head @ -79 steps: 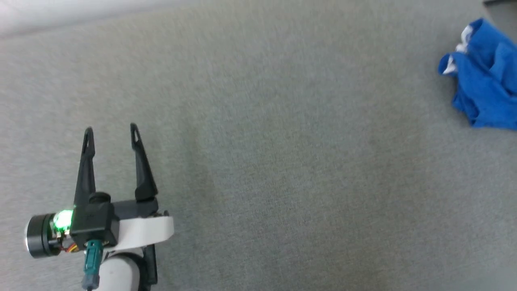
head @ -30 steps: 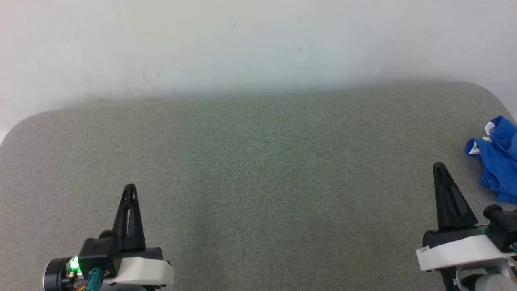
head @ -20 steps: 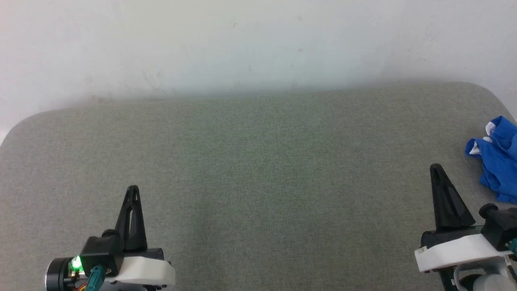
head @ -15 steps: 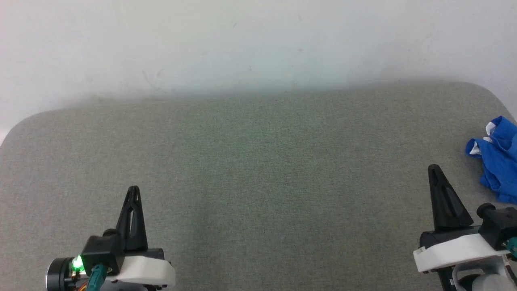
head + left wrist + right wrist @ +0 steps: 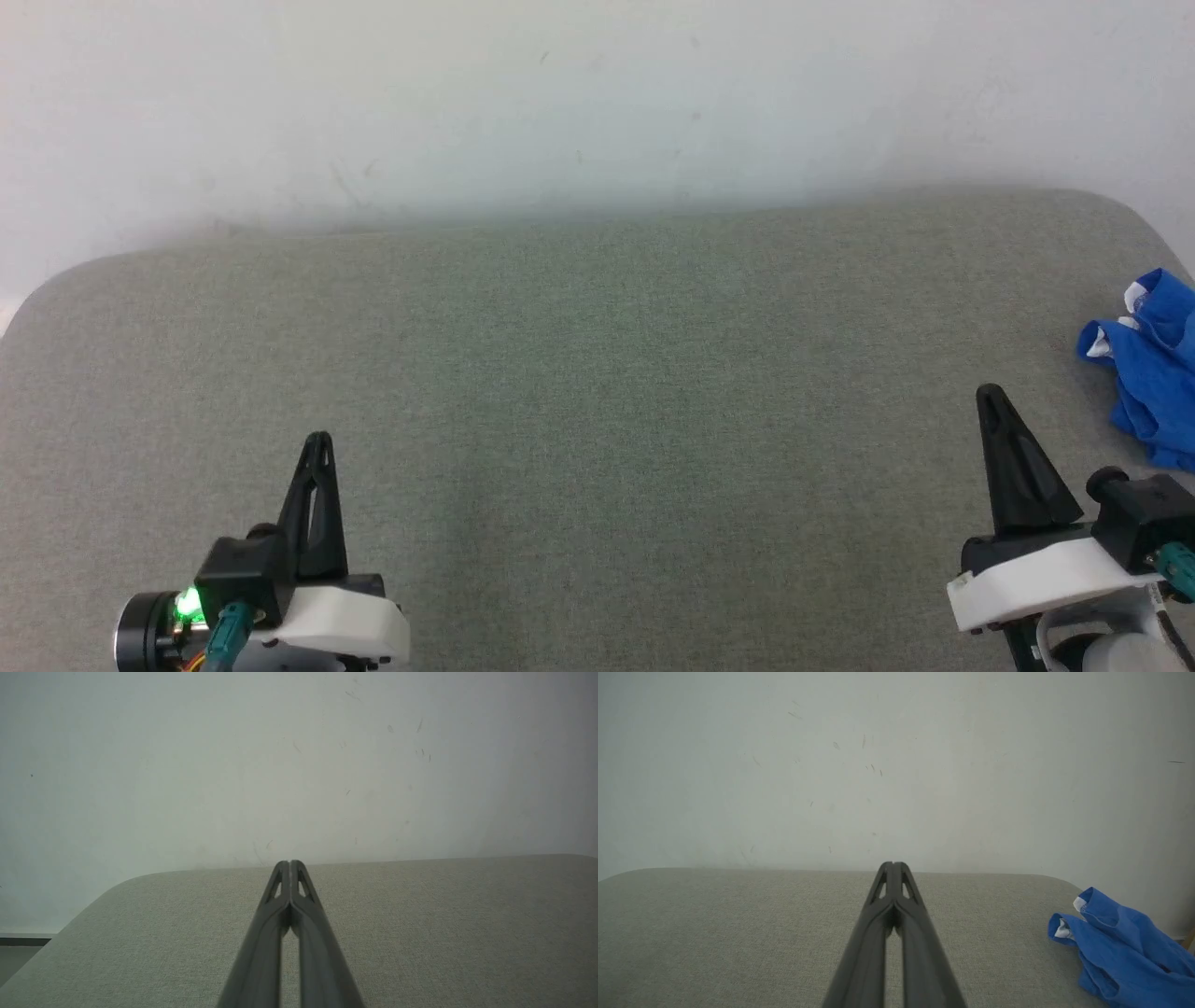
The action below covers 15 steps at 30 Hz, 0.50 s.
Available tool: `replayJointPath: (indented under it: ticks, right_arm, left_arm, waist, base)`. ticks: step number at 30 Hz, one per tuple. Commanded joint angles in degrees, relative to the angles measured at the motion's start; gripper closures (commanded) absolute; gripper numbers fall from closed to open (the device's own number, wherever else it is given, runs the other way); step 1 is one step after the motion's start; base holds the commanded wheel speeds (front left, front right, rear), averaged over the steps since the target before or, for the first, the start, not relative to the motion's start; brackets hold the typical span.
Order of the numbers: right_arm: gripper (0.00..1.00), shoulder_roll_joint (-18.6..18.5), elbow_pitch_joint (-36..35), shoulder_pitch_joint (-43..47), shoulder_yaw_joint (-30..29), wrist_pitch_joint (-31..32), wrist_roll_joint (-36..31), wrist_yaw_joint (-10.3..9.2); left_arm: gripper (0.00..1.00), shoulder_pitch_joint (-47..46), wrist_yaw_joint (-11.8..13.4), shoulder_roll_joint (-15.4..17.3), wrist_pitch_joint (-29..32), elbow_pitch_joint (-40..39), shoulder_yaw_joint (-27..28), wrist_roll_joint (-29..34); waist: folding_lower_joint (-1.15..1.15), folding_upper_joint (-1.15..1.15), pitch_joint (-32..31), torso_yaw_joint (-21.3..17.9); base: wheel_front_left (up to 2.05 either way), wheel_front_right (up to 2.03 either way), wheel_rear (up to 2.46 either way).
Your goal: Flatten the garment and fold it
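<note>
The garment [image 5: 1150,373] is a crumpled bright blue heap with small white bits, lying at the far right edge of the grey-green padded table [image 5: 597,373]. The right wrist view has the garment [image 5: 1120,947] at its lower right. My right gripper [image 5: 988,394] is shut with nothing in it, hovering over the table a short way left of the heap and apart from it; its fingertips [image 5: 891,865] meet. My left gripper [image 5: 319,441] is shut and empty at the lower left, far from the garment, its two tips pressed together [image 5: 289,864].
A pale wall [image 5: 597,93] rises right behind the table's far edge. The table has rounded corners at the far left [image 5: 121,884] and far right [image 5: 1064,882]. A strip of dark floor [image 5: 18,947] shows beyond the left corner.
The camera swung from looking down on the table to facing the wall. The left gripper went from open to shut. In the last second both grippers drifted slightly; the garment lay still.
</note>
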Motion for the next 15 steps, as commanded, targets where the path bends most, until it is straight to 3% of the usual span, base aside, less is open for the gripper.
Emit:
replayJointPath:
  ticks: [1, 15]
  right_arm:
    - [1.0, 0.38, 0.09, -0.39, 0.06, 0.37, -0.69, -0.02]
    - [1.0, 0.67, 0.12, -0.53, 0.41, 2.01, -1.84, -0.02]
  left_arm:
    - [1.0, -1.11, -0.46, -0.33, 0.37, 0.19, 0.3, 0.58]
    - [1.0, -1.63, -1.31, -0.66, 2.01, 0.69, 0.44, 0.98]
  waist:
    - [0.0, -0.01, 0.0, 0.01]
    - [0.0, -0.01, 0.0, 0.1]
  base:
    - [0.0, 0.0, 0.0]
    - [0.0, 0.0, 0.0]
